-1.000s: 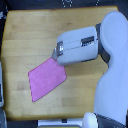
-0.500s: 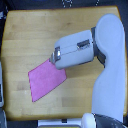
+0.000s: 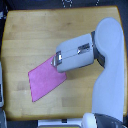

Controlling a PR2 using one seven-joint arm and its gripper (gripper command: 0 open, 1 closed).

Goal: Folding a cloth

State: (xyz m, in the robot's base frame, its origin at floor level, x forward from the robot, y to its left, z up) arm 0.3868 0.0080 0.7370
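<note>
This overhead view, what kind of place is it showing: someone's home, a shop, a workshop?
Probably a robot lab or test bench rather than a home. A bare wooden tabletop holds just one pink cloth, a bulky white robot arm reaches over it, and blurry equipment lines the table's edges.

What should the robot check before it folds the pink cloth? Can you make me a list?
1. Cloth lies flat on the wooden table: ok, no wrinkles or folds show.
2. Whole cloth is on the table, nothing hanging off: ok.
3. Tool is at the cloth's upper right corner: ok, it sits right over that corner.
4. Tool has really pinched the corner: cannot tell, its fingers are too blurry from this view.
5. Bare table around the cloth for folding it over: ok, only wood shows beside it.
6. Arm is not covering the cloth: not ok, the grey arm hides the corner near the tool.
</note>
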